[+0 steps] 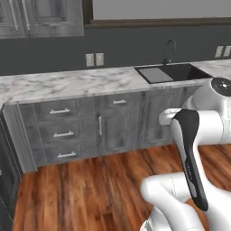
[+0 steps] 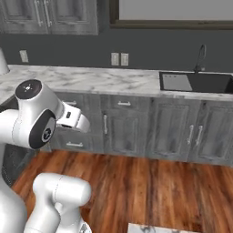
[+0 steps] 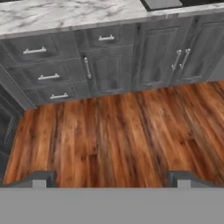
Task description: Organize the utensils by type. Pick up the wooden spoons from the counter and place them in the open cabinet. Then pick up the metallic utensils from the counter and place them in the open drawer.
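Presently the gripper (image 3: 112, 177) hung over bare wood floor (image 3: 113, 131), jaws spread wide and nothing between them; the two dark fingertips (image 3: 41, 178) stood well apart at the bottom of the hand view. Base was parked back from the counter (image 1: 67, 83), with the arm folded close to the body.

Counter: white marble with grey veins, running left to right along the far wall. No wooden spoons or metallic utensils could be made out on the stretch visible; location of both groups not determined. Black sink (image 1: 173, 72) with faucet (image 1: 169, 50) was set into the counter at the right.

Below the counter: a stack of drawers (image 1: 61, 131) at left, all shut from what could be seen, and cabinet doors (image 2: 175, 129) at right, also shut. Wall cabinets (image 2: 50, 16) at upper left appeared closed. Neither the open cabinet nor the open drawer was identified.

Judgement on handling, from the task wording alone: wooden spoons should be light, stiff and not fragile, with a fairly grippy surface; best taken across the handle near mid-length so they do not tip. Metal pieces are likely thin, low-lying and slippery; grip should go across the narrow shank, pressed close to the marble.

Task judged at its start; the utensils need locating first.
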{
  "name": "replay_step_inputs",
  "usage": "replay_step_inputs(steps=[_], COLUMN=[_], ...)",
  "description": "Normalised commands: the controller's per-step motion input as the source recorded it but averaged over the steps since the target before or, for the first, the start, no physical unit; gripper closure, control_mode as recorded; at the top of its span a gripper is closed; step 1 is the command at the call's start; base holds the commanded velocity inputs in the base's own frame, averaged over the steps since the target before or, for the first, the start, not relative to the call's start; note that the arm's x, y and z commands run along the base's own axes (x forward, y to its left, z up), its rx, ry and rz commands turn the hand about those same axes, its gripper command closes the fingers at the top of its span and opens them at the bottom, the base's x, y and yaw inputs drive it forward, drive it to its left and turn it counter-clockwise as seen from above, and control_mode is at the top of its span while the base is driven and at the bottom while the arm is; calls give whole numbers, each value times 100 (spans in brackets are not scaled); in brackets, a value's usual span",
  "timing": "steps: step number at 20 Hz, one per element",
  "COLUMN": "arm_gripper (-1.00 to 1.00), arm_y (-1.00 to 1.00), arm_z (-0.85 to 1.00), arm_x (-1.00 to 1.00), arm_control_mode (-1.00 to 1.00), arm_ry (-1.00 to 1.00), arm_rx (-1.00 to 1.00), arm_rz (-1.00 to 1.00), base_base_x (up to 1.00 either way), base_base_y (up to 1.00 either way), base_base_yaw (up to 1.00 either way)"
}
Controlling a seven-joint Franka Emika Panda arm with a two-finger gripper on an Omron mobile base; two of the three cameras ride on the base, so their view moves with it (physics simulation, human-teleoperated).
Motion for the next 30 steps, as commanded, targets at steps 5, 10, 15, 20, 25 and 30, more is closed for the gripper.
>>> replay_step_inputs(steps=[5, 10, 15, 20, 25, 30], arm_gripper=[-100, -100, -100, -100, -100, -100], arm_y=[0, 0, 0, 0, 0, 0], arm_z=[0, 0, 0, 0, 0, 0], arm_x=[0, 0, 0, 0, 0, 0], arm_control_mode=[100, 100, 100, 100, 100, 100], arm_ry=[0, 0, 0, 0, 0, 0], arm_rx=[0, 0, 0, 0, 0, 0], arm_rz=[0, 0, 0, 0, 0, 0], base_base_x=[-13, -4, 20, 43, 36, 91], base_base_y=[29, 32, 75, 99, 82, 13], base_base_yaw=[-48, -84, -70, -44, -31, -19])
